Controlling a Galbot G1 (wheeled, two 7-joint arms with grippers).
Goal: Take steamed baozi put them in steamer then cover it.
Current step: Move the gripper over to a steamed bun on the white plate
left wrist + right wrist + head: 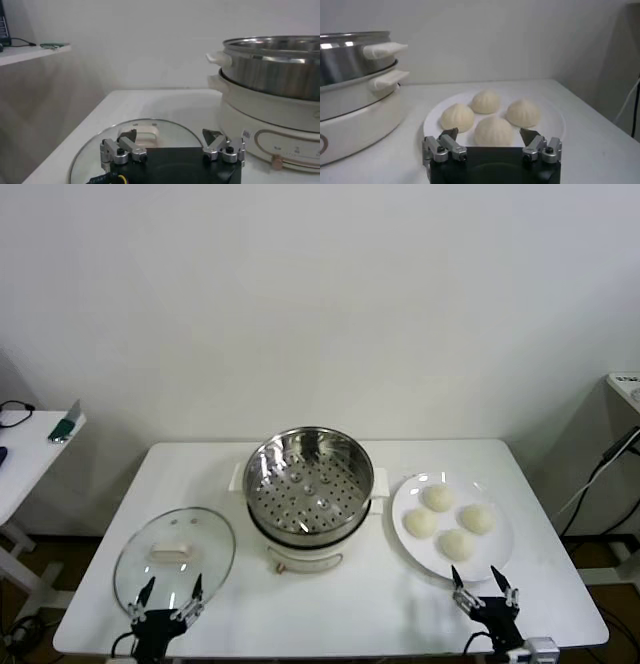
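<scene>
step: nothing started, I'm sitting at the first pick. All 4 baozi (450, 525) are lying on the plate (410, 546), none in the steamer.

right gripper (484, 592): I'm holding it low at the near table edge, just short of the plate's near rim. Jaws are standing wide, nothing between them. In the right wrist view the nearest bun (493, 131) is sitting dead ahead between the fingertips (448, 134).

left gripper (169, 599): I'm parking it at the near edge over the lid's near rim, jaws wide, empty, touching nothing as far as I can tell.

steamer (308, 496): sitting mid-table between lid and plate, open, perforated tray bare. Its side handle is nearly touching the plate's rim.

lid (175, 557): lying flat on the table on the steamer's left side, handle (172, 553) up, apart from the pot.

next move: I'm reading it as right arm going forward and down onto the nearest bun, closing softly since dough will likely dent, then lifting clear of the steamer wall before crossing left and dropping onto the tray.

watch: the 4 buns are packed close, so wide jaws may nudge a neighbour on the way in.

after that: 3 more picks, then I'm expecting the left arm to take the lid by its handle and set it on the pot.
</scene>
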